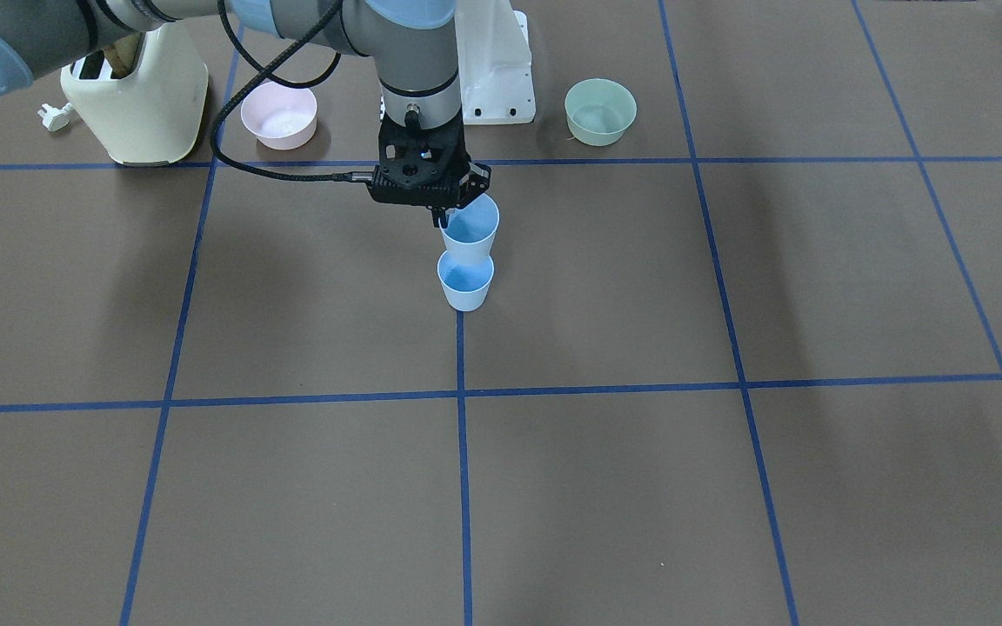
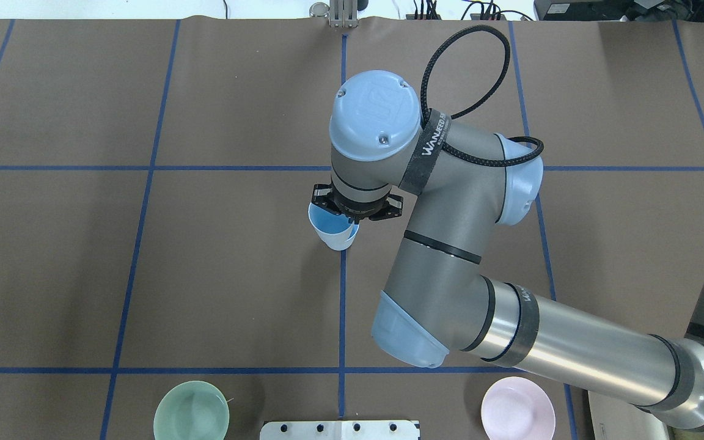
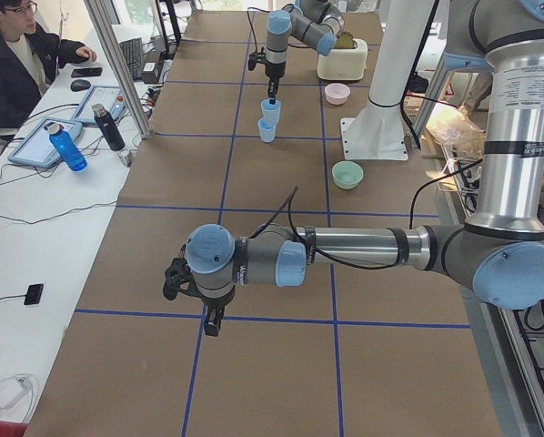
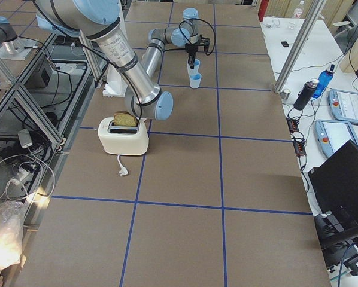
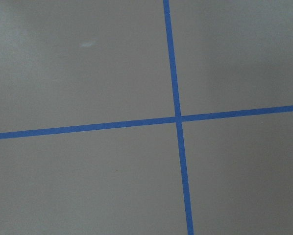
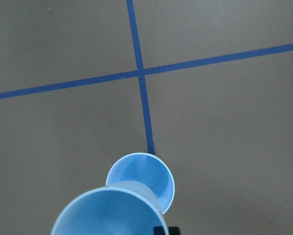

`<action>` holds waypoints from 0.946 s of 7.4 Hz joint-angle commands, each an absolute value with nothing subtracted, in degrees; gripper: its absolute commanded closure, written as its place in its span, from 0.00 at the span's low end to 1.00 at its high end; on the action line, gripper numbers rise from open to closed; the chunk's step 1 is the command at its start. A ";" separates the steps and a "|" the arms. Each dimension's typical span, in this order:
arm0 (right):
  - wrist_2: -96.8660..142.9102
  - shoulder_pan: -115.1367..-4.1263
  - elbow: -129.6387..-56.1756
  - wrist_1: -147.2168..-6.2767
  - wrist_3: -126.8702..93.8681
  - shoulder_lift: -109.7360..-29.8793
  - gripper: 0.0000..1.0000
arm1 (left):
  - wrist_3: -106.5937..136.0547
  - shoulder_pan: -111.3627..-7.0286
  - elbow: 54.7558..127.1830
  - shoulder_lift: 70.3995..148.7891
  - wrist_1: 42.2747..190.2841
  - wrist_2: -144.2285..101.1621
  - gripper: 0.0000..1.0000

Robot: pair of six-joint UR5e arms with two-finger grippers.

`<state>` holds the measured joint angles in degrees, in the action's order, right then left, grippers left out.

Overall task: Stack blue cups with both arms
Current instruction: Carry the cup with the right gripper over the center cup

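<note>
One blue cup (image 1: 465,280) stands upright on the table on a blue tape line. My right gripper (image 1: 444,214) is shut on the rim of the second blue cup (image 1: 470,228) and holds it in the air, just above the standing cup and on its robot side. In the right wrist view the held cup (image 6: 107,213) is close at the bottom, and the standing cup (image 6: 144,178) lies just beyond it. In the overhead view the held cup (image 2: 331,231) partly hides the standing cup. My left gripper (image 3: 213,323) hovers far off over a tape crossing; I cannot tell whether it is open.
A pink bowl (image 1: 279,115), a pale-green bowl (image 1: 600,110) and a cream toaster (image 1: 137,100) with toast stand near the white base pedestal (image 1: 492,65). An operator (image 3: 22,64) sits at a side desk with bottles and tablets.
</note>
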<state>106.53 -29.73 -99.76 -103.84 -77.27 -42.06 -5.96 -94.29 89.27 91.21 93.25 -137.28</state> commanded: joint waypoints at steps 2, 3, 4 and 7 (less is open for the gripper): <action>106.08 -29.71 -98.44 -103.19 -76.55 -41.84 1.00 | -6.06 -94.22 89.12 91.14 93.25 -137.29 0.02; 106.08 -29.79 -98.18 -102.49 -76.55 -41.92 1.00 | -6.06 -94.22 89.12 91.23 93.25 -137.29 0.02; 106.08 -29.79 -97.48 -101.52 -76.47 -42.01 1.00 | -6.06 -94.22 89.12 91.23 93.25 -137.29 0.02; 105.38 -29.80 -95.01 -99.23 -76.46 -42.19 1.00 | -6.06 -94.22 89.03 91.14 93.25 -137.29 0.02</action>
